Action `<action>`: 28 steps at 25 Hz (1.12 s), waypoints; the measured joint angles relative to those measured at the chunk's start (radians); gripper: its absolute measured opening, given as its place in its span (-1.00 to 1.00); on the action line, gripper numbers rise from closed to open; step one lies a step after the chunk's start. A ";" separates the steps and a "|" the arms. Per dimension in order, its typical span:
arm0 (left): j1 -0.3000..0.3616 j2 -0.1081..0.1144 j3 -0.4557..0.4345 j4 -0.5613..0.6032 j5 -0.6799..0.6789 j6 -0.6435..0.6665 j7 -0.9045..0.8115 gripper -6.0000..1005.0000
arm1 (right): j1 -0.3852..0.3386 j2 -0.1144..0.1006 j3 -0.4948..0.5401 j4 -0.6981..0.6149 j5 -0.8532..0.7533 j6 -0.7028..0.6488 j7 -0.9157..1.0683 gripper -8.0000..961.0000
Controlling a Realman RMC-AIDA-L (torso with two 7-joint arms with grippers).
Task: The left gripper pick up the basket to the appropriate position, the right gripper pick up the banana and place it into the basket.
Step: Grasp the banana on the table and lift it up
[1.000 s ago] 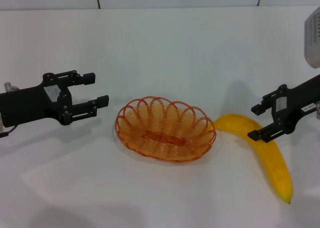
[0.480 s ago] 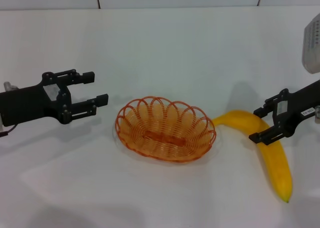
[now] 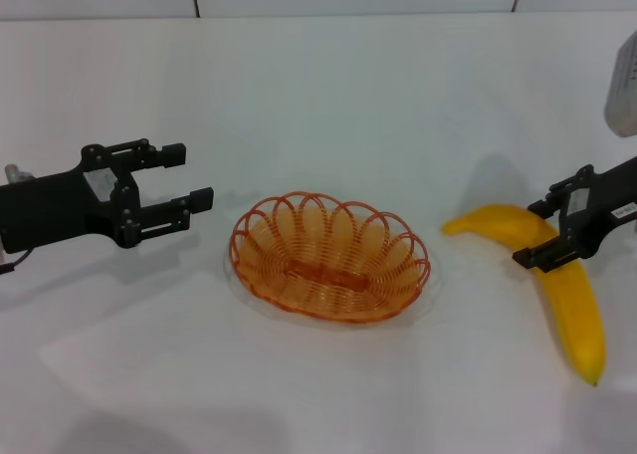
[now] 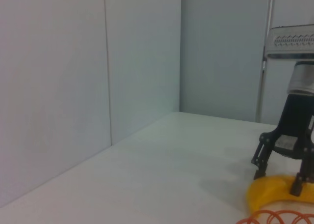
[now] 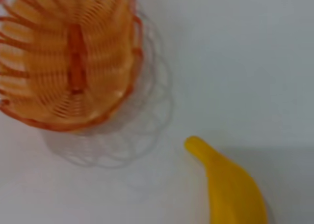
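- Bench (image 3: 328,96): a plain white surface carrying all the task's things; pale wall panels rise behind it.
- Basket (image 3: 329,256): a shallow oval of looped orange wire with a scalloped rim, resting flat on the bench near the centre of the head view, nothing inside it. The right wrist view shows it (image 5: 68,57) from above, with its shadow on the bench beside it.
- Left hand (image 3: 185,179): held above the bench to the left of the basket, apart from it, fingers spread open with nothing between them and pointing toward the basket.
- Banana (image 3: 557,275): long, curved and yellow, lying on the bench to the right of the basket and apart from it, its dark tip toward the near edge.
- Right hand (image 3: 547,231): set across the banana's bend, one finger on each side of the fruit. Whether the fingers press on the banana cannot be told. The left wrist view shows this hand (image 4: 279,177) standing over the banana (image 4: 272,197).
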State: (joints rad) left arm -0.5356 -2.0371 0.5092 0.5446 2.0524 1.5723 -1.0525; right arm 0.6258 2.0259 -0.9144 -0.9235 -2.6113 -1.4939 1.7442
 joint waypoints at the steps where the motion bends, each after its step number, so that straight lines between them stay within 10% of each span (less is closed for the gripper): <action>1: 0.000 0.000 0.000 0.000 0.000 0.000 0.000 0.36 | 0.000 0.000 0.001 0.000 -0.004 0.006 0.003 0.57; 28: 0.000 0.002 0.000 0.000 0.000 0.002 0.000 0.36 | 0.004 -0.012 0.029 -0.010 -0.046 0.015 0.049 0.49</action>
State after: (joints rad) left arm -0.5357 -2.0354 0.5092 0.5446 2.0524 1.5739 -1.0526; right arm 0.6298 2.0140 -0.8851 -0.9338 -2.6574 -1.4787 1.7935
